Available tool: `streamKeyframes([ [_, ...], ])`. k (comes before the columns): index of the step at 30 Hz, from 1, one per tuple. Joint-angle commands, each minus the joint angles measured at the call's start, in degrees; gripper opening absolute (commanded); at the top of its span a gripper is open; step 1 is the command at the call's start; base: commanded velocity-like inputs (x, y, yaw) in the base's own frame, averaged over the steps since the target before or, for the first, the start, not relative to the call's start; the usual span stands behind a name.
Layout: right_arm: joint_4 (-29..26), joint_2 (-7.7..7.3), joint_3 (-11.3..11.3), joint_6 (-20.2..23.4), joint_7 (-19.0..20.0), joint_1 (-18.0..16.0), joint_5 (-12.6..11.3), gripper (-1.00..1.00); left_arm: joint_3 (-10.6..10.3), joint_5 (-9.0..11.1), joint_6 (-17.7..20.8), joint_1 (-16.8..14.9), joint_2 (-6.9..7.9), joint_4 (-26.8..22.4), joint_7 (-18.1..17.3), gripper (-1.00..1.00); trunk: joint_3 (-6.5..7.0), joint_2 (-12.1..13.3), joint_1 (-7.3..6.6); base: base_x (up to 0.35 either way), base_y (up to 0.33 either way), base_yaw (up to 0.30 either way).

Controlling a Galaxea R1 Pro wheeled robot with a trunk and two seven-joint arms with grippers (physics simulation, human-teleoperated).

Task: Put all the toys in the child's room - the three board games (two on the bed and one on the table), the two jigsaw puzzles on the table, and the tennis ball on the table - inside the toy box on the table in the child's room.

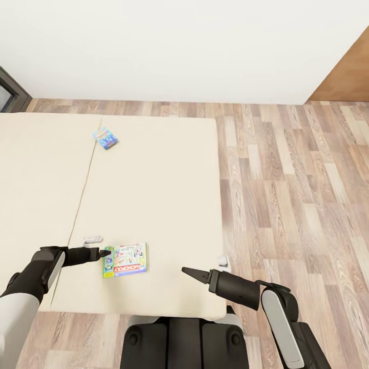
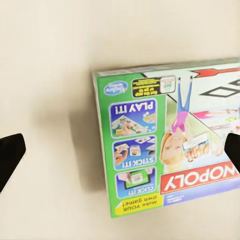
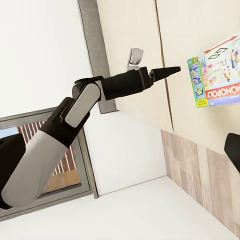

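**Left tool poised over the near game on the bed**

The green-edged game (image 1: 125,260) lies flat on the bed (image 1: 164,195), close to the bed's near edge; the blue game (image 1: 105,138) lies on the same bed far beyond it, towards the wall. The left tool (image 1: 106,252) hangs over the green edge of the near game; in the left wrist view its two dark fingertips (image 2: 11,156) stand wide apart, one off the green edge over bare bed, the other over the printed lid, so the jaws straddle only part of the box (image 2: 170,142). The right tool (image 1: 192,272) hovers off to the side of that game, over the bed's near edge, holding nothing; whether its jaws are spread or closed I cannot tell, since they appear as one dark point.

Risks, as I judge them: the box is flat and lies flush on the bed, so fingers closing from above may skate over the lid or merely push it; a pinch on one edge alone could let it swing or drop; it probably sits near enough the bed's edge to be shoved off.
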Motion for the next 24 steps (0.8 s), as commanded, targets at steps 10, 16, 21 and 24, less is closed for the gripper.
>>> streamKeyframes([
  [10, 0.0, 0.03, -0.1, 0.3, 0.3, 0.0, 0.2, 1.00, 0.6, 0.1, -2.8, -0.1, -2.32, 2.0, 7.0, 1.00, -0.06, -0.1, 0.03, 0.008, 0.003, 0.000],
  [16, 0.0, 0.03, -0.1, 0.3, 0.3, 0.0, 0.2, 1.00, 0.6, 0.4, -5.6, -0.1, -4.53, 5.6, 9.4, 1.00, -0.08, -0.1, 0.03, 0.000, 0.000, 0.000],
  [21, 0.0, 0.03, -0.1, 0.3, 0.3, 0.0, 0.2, 1.00, 0.7, 0.5, -6.2, -0.1, -5.15, 6.5, 9.7, 1.00, -0.32, -0.1, 0.03, 0.000, 0.000, 0.000],
  [24, 0.0, 0.03, -0.1, 0.3, 0.3, 0.0, 0.2, 1.00, 0.7, 0.5, -6.3, -0.1, -5.25, 6.6, 9.7, 1.00, -0.56, -0.1, 0.03, 0.000, 0.000, 0.000],
])
